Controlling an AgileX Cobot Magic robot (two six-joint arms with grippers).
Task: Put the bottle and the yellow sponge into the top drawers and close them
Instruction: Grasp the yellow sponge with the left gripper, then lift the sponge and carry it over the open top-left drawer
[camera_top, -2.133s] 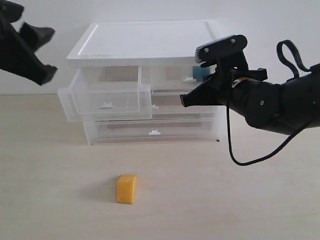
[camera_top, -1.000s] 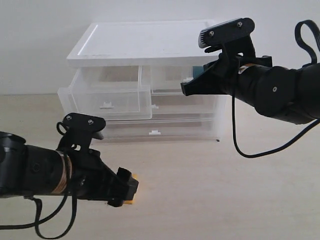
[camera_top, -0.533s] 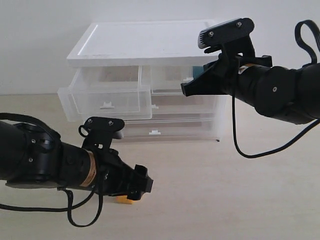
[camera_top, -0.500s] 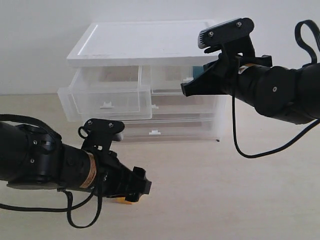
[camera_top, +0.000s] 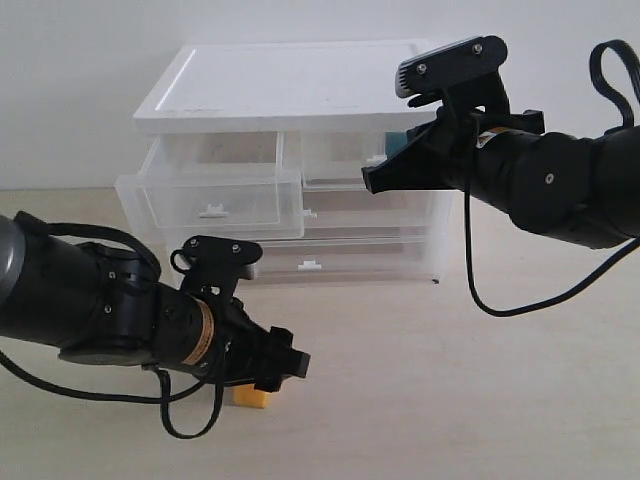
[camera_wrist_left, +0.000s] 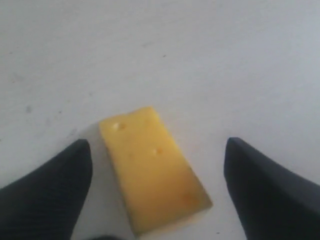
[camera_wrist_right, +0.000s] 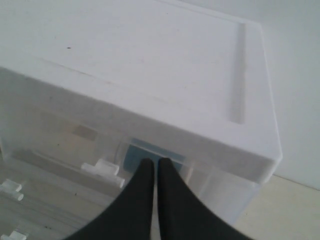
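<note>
The yellow sponge (camera_wrist_left: 152, 172) lies on the table between the spread fingers (camera_wrist_left: 45, 195) of my left gripper (camera_wrist_left: 157, 145), which is open and not touching it. From outside only a corner of the sponge (camera_top: 250, 397) shows under the left gripper (camera_top: 280, 370). The bottle (camera_wrist_right: 131, 156) shows as a teal patch (camera_top: 398, 146) inside the top right drawer (camera_top: 340, 160), which looks pushed in. My right gripper (camera_wrist_right: 152, 165) is shut and empty, its tips at that drawer's front beside the white tab handle (camera_wrist_right: 102, 170). The top left drawer (camera_top: 215, 195) stands pulled out and empty.
The white-topped cabinet (camera_top: 290, 85) stands at the back of the wooden table (camera_top: 450, 400), with two wider drawers (camera_top: 310, 262) below, both shut. The right arm (camera_top: 560, 185) and its hanging cable (camera_top: 470, 290) stand in front of the cabinet's right side.
My left arm has come down from the upper left to the table and now straddles the sponge. The right gripper rose a little to the top right drawer front, then stayed still.
</note>
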